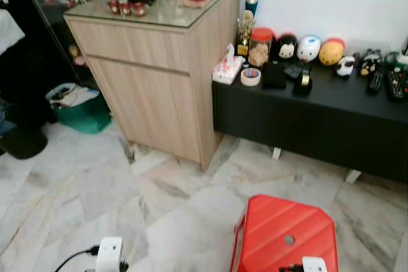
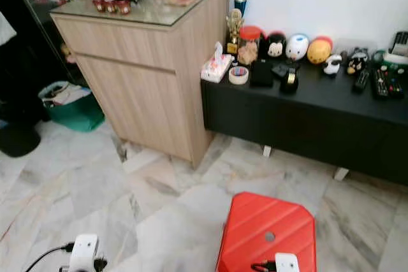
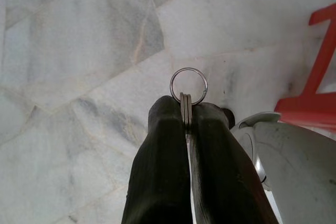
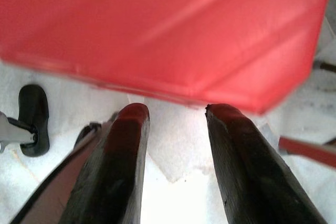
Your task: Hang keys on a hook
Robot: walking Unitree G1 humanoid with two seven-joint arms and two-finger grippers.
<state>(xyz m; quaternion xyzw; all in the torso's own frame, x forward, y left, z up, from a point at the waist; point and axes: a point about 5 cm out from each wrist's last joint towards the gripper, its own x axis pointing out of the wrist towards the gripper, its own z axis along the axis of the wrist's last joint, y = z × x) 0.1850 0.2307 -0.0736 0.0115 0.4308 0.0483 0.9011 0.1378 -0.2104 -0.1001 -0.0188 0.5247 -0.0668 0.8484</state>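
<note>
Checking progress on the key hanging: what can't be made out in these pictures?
- Keys below the key ring: left wrist view, hidden between the left gripper fingers.
- Red stool: right wrist view, blurred, cut off by the edges.
- Small items on the wooden cabinet: too small to identify.

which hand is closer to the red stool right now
Right. The right hand hangs open just beside the red stool, by its edge. The left hand, shut on the key ring, hangs over bare marble floor, off to the stool's left.
</note>
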